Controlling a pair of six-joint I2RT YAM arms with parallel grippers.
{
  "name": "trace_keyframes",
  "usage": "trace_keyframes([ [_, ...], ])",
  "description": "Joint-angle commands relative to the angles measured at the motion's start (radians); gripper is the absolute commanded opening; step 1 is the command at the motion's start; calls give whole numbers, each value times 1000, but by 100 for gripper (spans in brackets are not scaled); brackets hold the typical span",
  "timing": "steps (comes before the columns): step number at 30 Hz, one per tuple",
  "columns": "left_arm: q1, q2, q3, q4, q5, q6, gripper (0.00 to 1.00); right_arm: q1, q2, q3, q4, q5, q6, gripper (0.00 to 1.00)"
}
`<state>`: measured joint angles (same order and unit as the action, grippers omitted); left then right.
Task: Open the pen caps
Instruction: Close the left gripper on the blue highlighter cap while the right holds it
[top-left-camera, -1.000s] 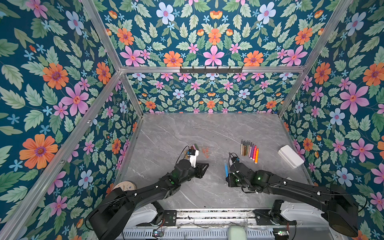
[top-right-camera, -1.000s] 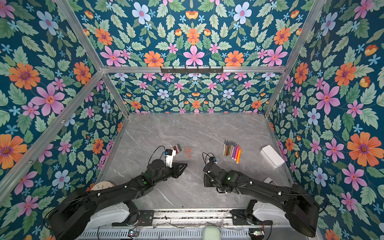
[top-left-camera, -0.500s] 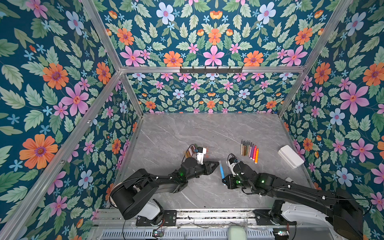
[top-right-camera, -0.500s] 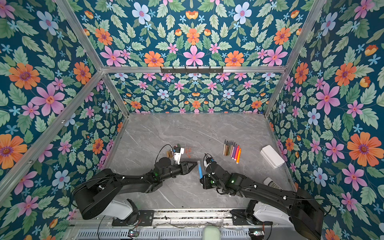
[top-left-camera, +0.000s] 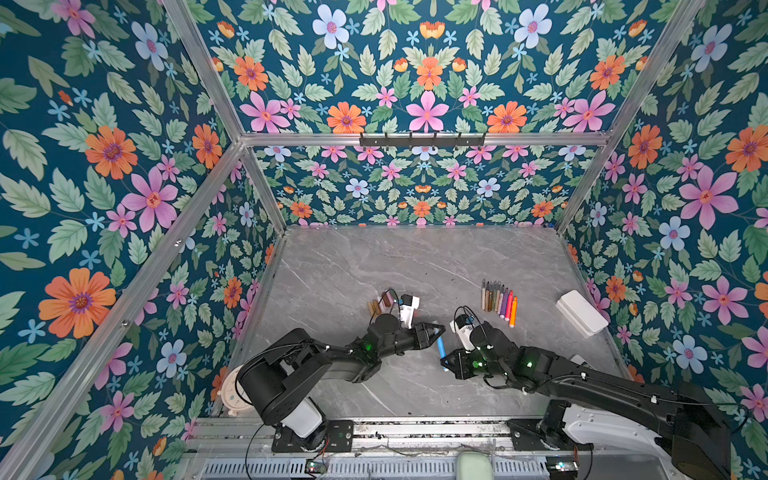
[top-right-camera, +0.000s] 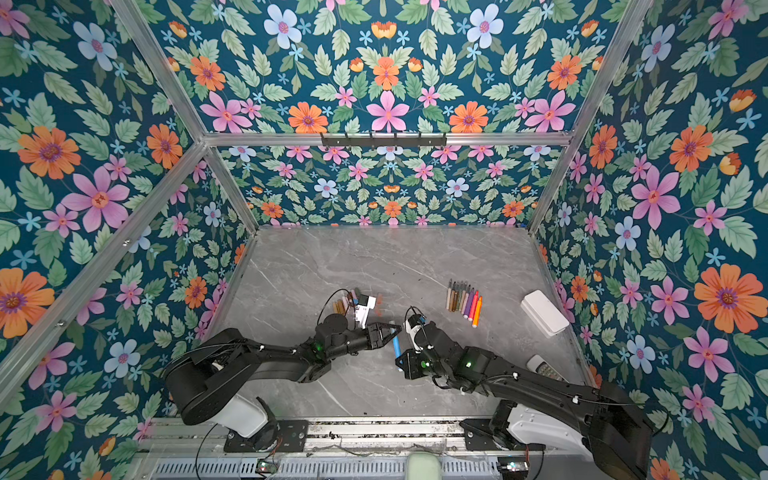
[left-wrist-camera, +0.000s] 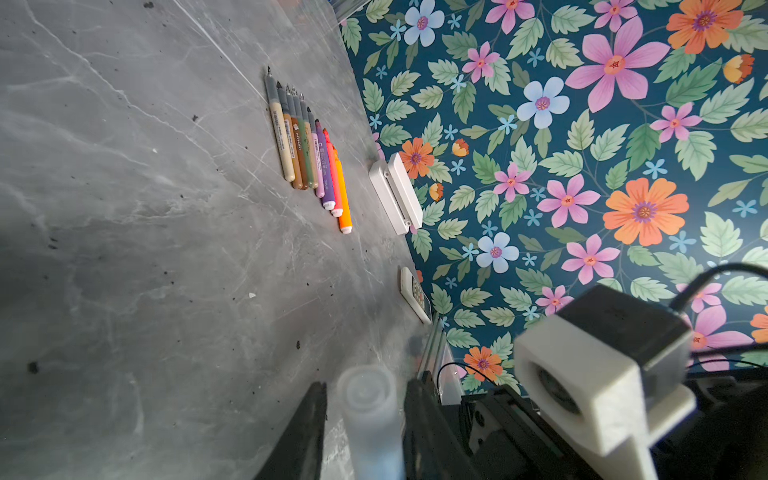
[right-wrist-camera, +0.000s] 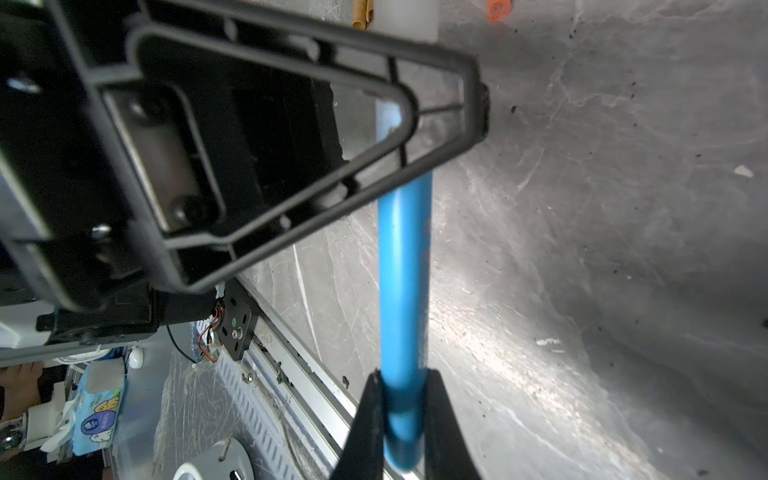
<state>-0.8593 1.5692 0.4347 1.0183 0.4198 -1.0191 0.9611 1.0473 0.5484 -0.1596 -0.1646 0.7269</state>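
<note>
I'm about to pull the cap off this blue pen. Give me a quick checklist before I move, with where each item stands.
1. Barrel held: the right gripper is shut on the blue pen: ok.
2. Cap lined up: the cap sits inside the left gripper: ok.
3. Cap gripped: a gap shows beside the cap, jaws not closed: not ok.
4. Cap fully on: the left gripper hides the joint: cannot tell.
5. Bystanders: the row of pens and the loose caps lie apart from both arms: ok.
</note>
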Motion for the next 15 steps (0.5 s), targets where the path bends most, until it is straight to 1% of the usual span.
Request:
trace_keyframes([
  [1, 0, 0, 6, 45, 16, -6, 35, 1, -1, -3, 9, -7, -14, 0],
  [8, 0, -10, 17, 35, 24, -6, 35, 0, 31, -11, 29, -22, -7, 0],
  [15, 2, -26, 16, 19, 25, 3, 35, 2, 28, -3, 16, -15, -9, 0],
])
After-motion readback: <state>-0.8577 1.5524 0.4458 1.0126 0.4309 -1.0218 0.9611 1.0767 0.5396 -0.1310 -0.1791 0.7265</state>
